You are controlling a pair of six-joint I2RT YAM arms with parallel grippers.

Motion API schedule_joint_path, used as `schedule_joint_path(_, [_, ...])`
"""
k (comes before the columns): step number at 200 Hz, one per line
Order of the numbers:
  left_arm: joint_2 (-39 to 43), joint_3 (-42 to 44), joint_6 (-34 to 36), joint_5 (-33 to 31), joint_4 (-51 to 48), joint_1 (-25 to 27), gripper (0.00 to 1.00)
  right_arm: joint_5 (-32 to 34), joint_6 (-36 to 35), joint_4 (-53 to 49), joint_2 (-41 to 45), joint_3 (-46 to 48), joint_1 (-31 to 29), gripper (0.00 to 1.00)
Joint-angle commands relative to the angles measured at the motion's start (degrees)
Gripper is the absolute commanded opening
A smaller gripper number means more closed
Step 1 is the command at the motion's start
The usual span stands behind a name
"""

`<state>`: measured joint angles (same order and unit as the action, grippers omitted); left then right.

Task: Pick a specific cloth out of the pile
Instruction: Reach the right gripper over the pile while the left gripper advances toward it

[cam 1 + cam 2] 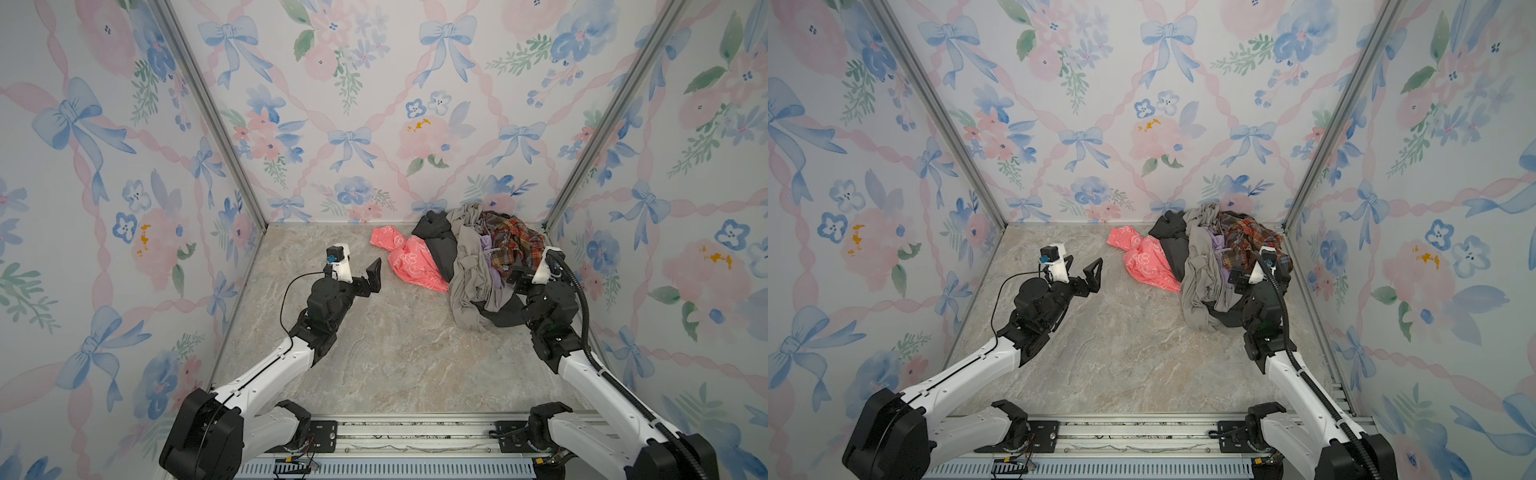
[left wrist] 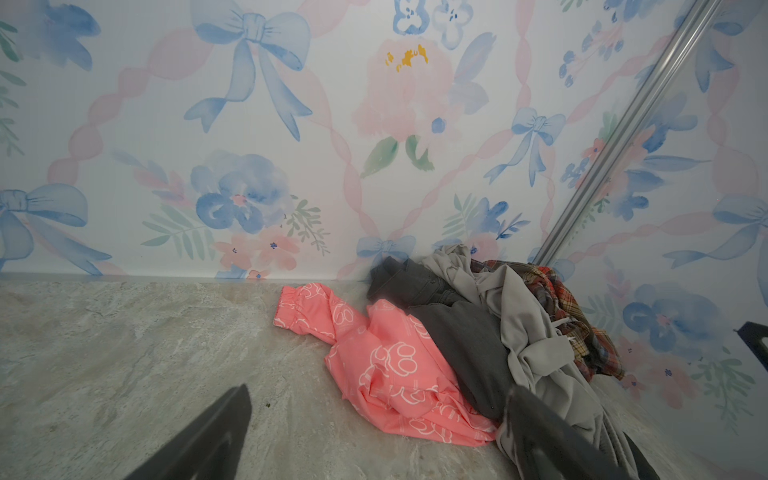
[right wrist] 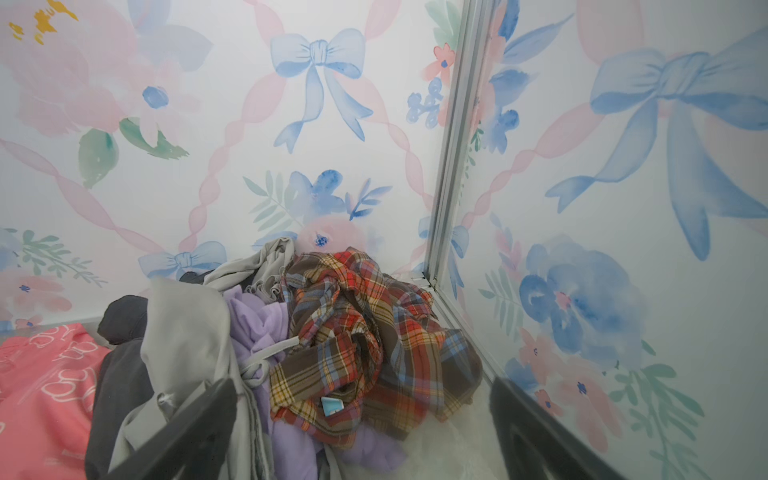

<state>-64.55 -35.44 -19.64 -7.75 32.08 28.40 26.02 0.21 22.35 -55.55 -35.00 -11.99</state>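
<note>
Lavender cloth (image 3: 257, 320) ungripped; right claw (image 3: 361, 390), left claw (image 2: 379, 390) wide open, empty.

Floral bow-patterned walls (image 1: 374, 104) enclose a marbled grey floor (image 1: 395, 353)

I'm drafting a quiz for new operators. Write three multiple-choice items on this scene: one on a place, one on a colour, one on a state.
1. Where does the pile lie?
A. front left
B. centre
C. back right corner

2. What colour is the cloth between the grey garment and the plaid shirt?
A. lavender
B. green
C. yellow

3. The left gripper is:
A. shut on a garment
B. open and empty
C. out of view

Answers:
1 C: both top views show it against the far and right walls.
2 A: the right wrist view shows pale purple folds.
3 B: its jaws stand wide apart with nothing between them.
</note>
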Motion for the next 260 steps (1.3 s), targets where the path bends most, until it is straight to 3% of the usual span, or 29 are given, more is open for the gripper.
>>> schedule_joint_path(1, [0.4, -1.9, 0.3, 1.6, -1.7, 1.3, 0.98, -1.3, 3.0, -16.1, -1.0, -7.0, -0.6, 0.98])
schedule_joint_path(57, [-0.3, -3.2, 1.4, 2.9, -4.5, 3.3, 0.97, -5.7, 6.7, -39.9, -8.4, -26.5, -0.5, 0.97])
schedule_joint_path(106, [-3.3, -8.0, 4.4, 3.2, -10.0, 5.9, 0.96, -14.6, 5.1, -52.0, -20.8, -41.2, 0.9, 0.92])
schedule_joint_path(166, [-8.3, -11.9, 11.3, -0.1, -17.4, 14.1, 0.94, -22.9, 5.9, -57.5, -36.3, -53.7, 4.6, 0.84])
schedule_joint_path(260, [-13.7, -12.6, 20.0, -9.2, -20.0, 27.5, 0.92, -29.1, 3.3, -63.9, -49.4, -63.6, 8.6, 0.69])
